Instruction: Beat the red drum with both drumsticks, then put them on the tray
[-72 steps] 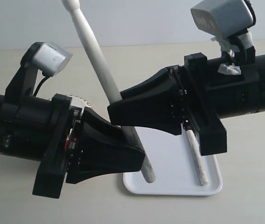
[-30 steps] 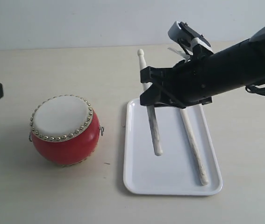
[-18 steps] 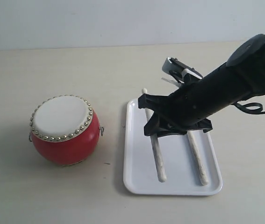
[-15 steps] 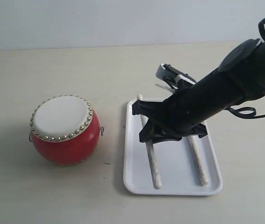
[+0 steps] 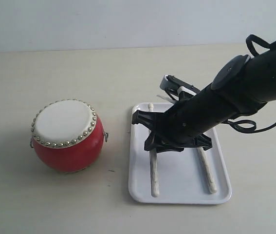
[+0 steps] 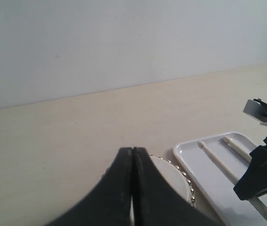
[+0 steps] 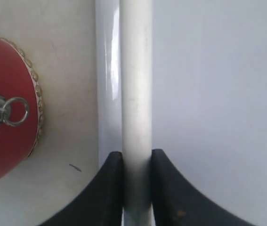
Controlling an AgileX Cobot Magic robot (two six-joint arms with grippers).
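**On the tray, drum side: seat the held drumstick, then let go**

Between its fingertips, your right gripper (image 7: 136, 157) is closed snugly on the held drumstick (image 7: 136, 80), with no gap showing on either side of the shaft. That stick runs lengthwise along the tray (image 5: 176, 201), just inside the rim nearest the red drum (image 5: 65, 134). The second drumstick (image 5: 207, 168) lies flat along the tray's other long side, well apart from it. The drum stands on the worktop (image 5: 55, 209) beside the tray, not touching it.

Before you open, make sure the stick rests on the tray floor along its whole length. Then part the fingers only a little and lift straight up, so the round shaft does not roll over the low rim towards the drum.

Your left gripper (image 6: 132, 157) is pressed shut on nothing, with the drum's studded top just beyond its tips; the exterior view does not show it.

The right arm covers the middle of the held stick and the far half of the other in the exterior view, and the right wrist view cuts off both ends of the held one. Whether that stick already touches the tray floor cannot be told.
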